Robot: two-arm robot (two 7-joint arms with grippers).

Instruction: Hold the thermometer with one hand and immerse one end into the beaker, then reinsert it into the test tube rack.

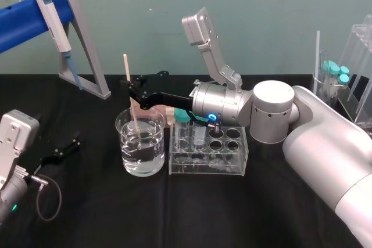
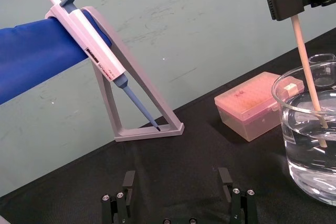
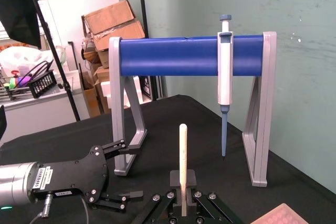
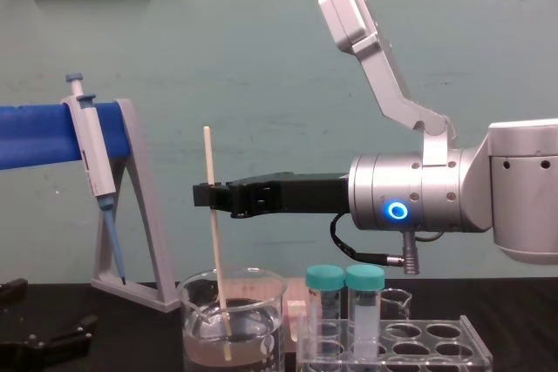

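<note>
Thermometer (image 4: 217, 246), thin cream-white rod, tip underwater in beaker (image 4: 275, 320), pinched by right end effector (image 4: 207, 195); left end effector (image 2: 177, 178) spread.

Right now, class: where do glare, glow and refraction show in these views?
Head view: bright highlights ring the beaker rim and water surface. Left wrist view: the thermometer, held by the right gripper above the beaker, looks fainter below the waterline; the open left gripper sits low, evenly lit. Chest view: a blue ring light glows on the right arm.
</note>
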